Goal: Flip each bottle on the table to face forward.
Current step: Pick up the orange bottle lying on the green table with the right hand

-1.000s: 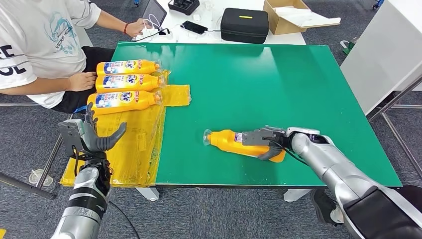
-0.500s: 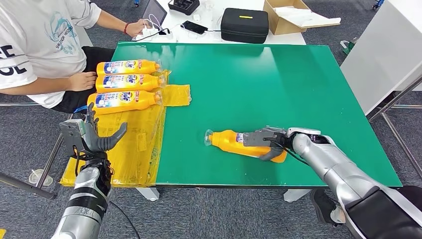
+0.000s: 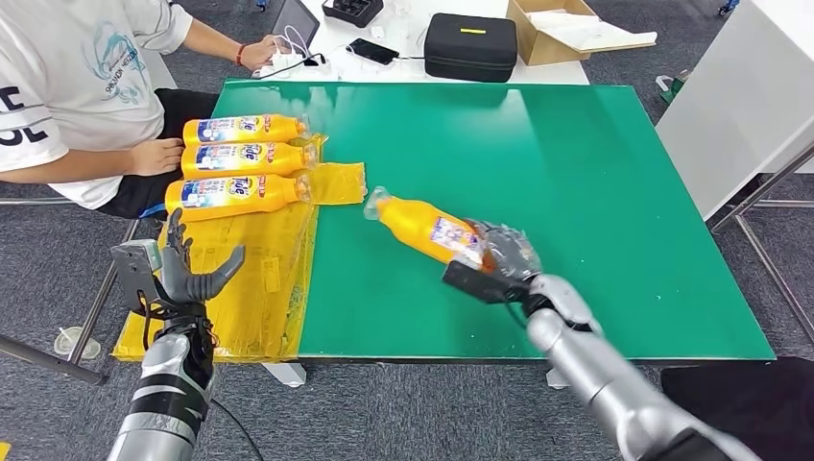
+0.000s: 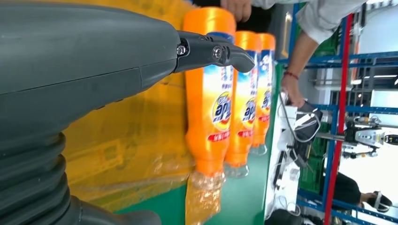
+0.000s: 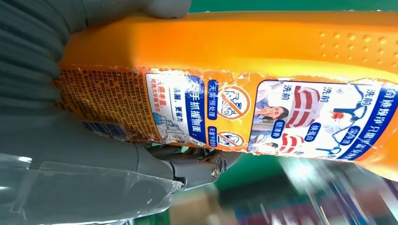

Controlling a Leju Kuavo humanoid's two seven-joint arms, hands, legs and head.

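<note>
lifted aslant above the green table [image 3: 576, 163], the orange bottle [image 3: 422, 227] is clasped at its base by the right hand [image 3: 501, 261]; the left hand [image 3: 182, 274] is held spread, empty.

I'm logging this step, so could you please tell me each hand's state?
Left hand: open, fingers spread, holding nothing.
Right hand: holding the orange detergent bottle.

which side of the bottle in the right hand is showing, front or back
Back. The bottle in the right hand shows its instruction label, unlike the three bottles showing logos.
</note>
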